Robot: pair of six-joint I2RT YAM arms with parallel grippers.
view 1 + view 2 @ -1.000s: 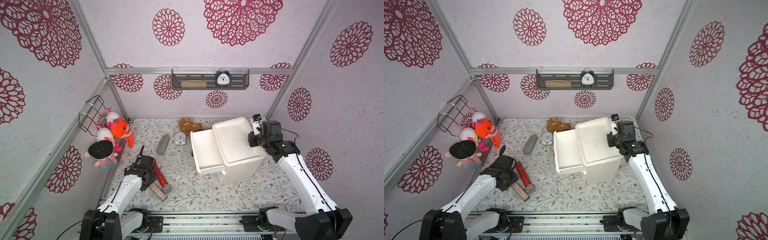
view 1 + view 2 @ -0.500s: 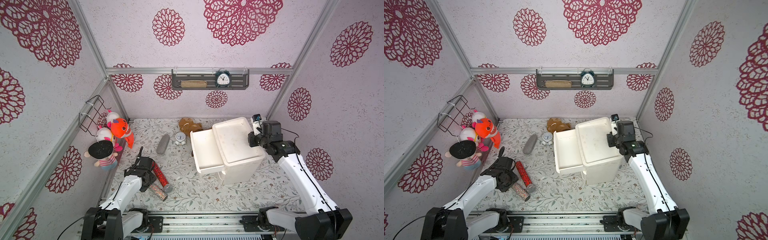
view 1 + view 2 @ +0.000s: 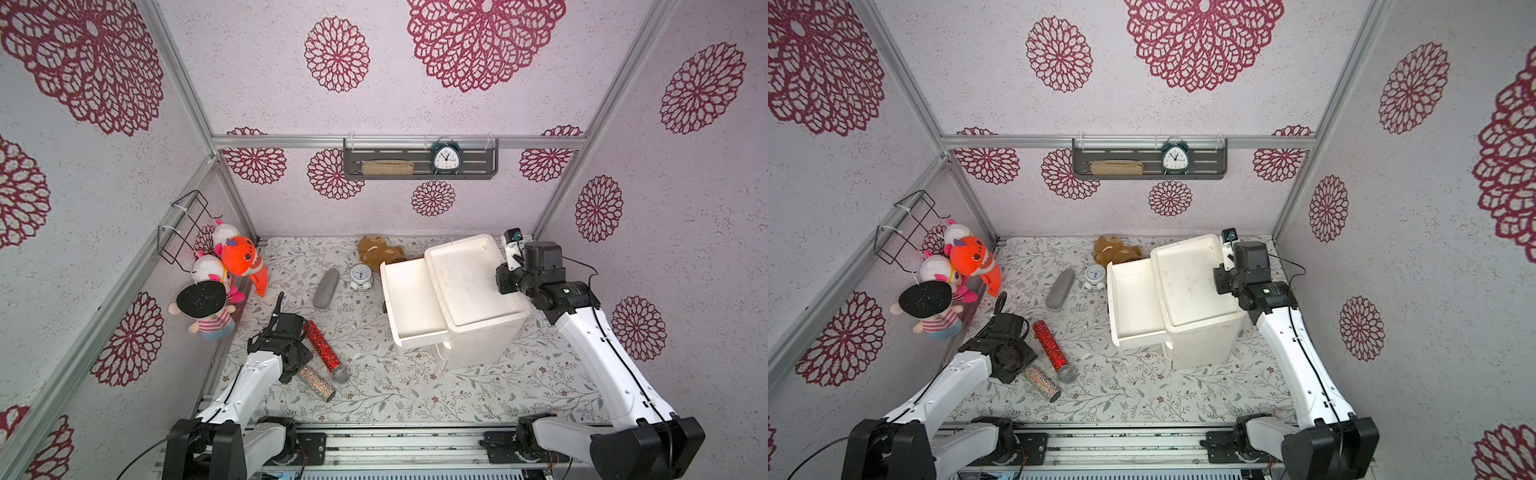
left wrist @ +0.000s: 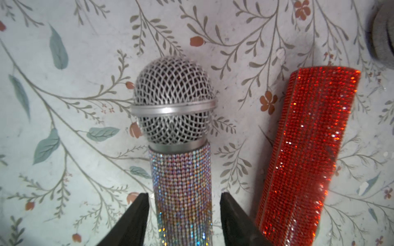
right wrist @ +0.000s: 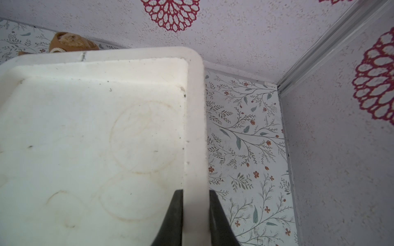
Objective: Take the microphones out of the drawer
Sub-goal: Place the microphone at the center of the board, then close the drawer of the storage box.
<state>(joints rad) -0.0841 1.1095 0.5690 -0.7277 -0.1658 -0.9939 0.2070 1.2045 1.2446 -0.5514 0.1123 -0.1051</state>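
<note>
A silver glitter microphone (image 4: 182,181) with a mesh head lies on the floral table, near the left front. My left gripper (image 4: 184,194) straddles its handle, open, with a gap on each side. In both top views only the handle (image 3: 318,384) shows below the left gripper (image 3: 293,355). A red glitter microphone (image 3: 322,347) lies right beside it. The white cabinet's top drawer (image 3: 409,291) is pulled out and looks empty. My right gripper (image 5: 195,191) is shut on the rim of the cabinet top (image 5: 195,119).
A grey pouch (image 3: 326,287), a small white clock (image 3: 360,276) and a brown plush (image 3: 380,249) lie toward the back of the table. Plush toys (image 3: 216,286) hang under a wire basket on the left wall. A shelf with a clock (image 3: 444,158) hangs on the back wall.
The left jaws have spread apart off the silver microphone's handle, and the left wrist has shifted slightly. The microphones have shifted slightly, and the right arm has not moved.
</note>
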